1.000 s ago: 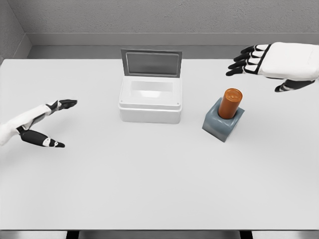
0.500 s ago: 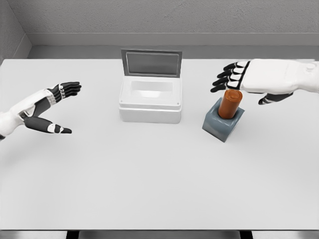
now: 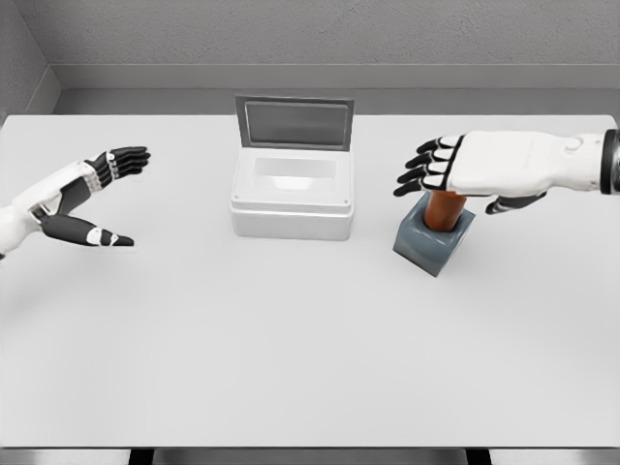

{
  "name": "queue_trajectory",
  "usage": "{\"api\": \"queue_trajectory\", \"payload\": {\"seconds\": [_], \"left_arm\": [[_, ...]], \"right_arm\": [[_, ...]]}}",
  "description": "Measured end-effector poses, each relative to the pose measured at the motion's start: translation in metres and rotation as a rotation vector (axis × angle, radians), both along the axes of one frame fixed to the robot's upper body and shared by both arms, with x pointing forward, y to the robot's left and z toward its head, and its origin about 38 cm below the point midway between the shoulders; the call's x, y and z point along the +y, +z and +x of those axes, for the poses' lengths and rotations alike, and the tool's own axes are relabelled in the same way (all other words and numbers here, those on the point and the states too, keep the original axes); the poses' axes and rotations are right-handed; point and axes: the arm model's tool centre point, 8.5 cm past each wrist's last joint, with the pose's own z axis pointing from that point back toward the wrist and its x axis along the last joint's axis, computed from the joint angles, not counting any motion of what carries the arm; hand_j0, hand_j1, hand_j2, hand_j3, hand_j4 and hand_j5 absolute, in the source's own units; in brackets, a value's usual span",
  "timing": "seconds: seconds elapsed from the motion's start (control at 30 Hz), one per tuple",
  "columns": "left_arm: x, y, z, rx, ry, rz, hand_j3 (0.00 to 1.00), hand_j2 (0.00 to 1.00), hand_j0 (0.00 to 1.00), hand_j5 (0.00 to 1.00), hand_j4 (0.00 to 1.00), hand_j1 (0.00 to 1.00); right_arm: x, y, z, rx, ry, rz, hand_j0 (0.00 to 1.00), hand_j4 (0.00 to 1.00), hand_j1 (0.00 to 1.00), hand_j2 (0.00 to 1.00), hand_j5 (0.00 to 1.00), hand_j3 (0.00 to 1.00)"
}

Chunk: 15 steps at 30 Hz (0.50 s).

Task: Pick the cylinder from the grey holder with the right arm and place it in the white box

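An orange cylinder stands upright in the grey holder, right of the white box whose lid is raised at the back. My right hand hovers flat over the cylinder, hiding its top, with the dark fingers spread toward the box and the thumb on the far right side; it holds nothing. My left hand floats open at the left edge of the table, far from the box.
The white table stretches wide in front of the box and holder. A grey wall runs along the table's back edge.
My right hand has moved left and down from above and behind the holder until it covers the cylinder's top. My left hand has risen slightly and shifted.
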Motion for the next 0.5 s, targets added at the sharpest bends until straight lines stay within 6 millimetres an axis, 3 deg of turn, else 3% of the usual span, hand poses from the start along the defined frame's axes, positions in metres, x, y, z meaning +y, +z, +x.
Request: {"api": "queue_trajectory", "payload": {"seconds": [0.27,0.5], "left_arm": [[0.004,-0.002,0.001,0.006,0.014,0.002,1.00,1.00,1.00,1.00,1.00,1.00],[0.002,-0.004,0.001,0.007,0.010,0.000,1.00,1.00,1.00,1.00,1.00,1.00]], "right_arm": [[0.006,-0.007,0.002,0.009,0.010,-0.007,1.00,1.00,1.00,1.00,1.00,1.00],[-0.001,-0.013,0.009,0.012,-0.020,-0.021,1.00,1.00,1.00,1.00,1.00,1.00]]}}
